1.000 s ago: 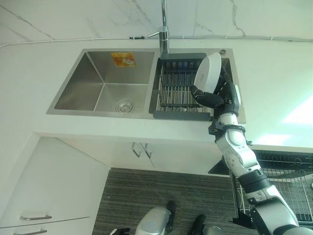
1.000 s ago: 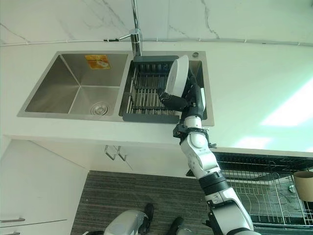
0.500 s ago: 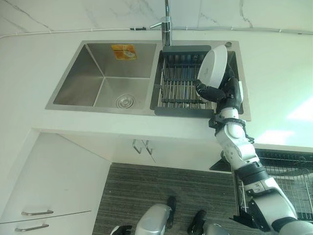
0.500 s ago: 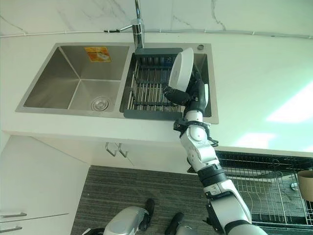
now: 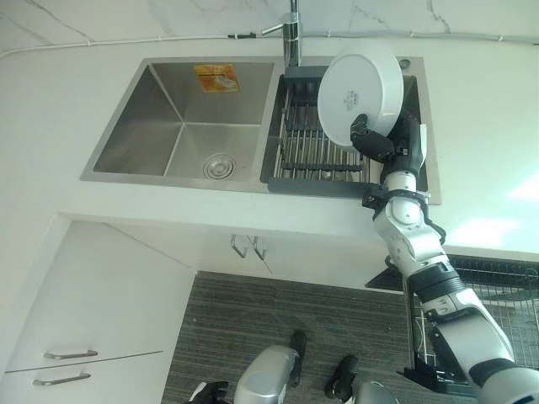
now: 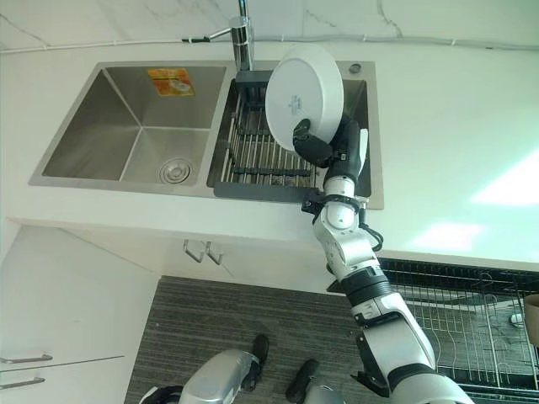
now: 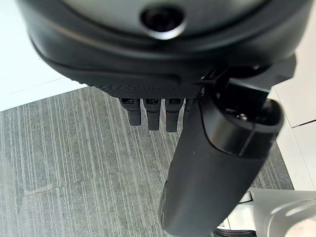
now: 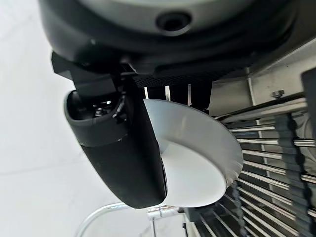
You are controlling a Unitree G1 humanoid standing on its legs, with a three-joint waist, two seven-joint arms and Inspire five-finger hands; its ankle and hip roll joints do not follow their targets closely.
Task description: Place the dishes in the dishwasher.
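A white counter [image 5: 67, 109] holds a steel double sink [image 5: 181, 118] with a drain [image 5: 218, 166] in its left basin and a yellow sticker [image 5: 216, 78] on the back wall. A dark drying rack [image 5: 303, 151] sits in the right basin, below the tap [image 5: 291, 32]. White cabinets [image 5: 93, 328] stand beside a grey striped floor [image 5: 278, 320].

White surface [image 5: 67, 93] holds a steel double sink [image 5: 181, 126]; a dark rack [image 5: 316, 156] sits in its right basin; tap [image 5: 291, 29] behind.
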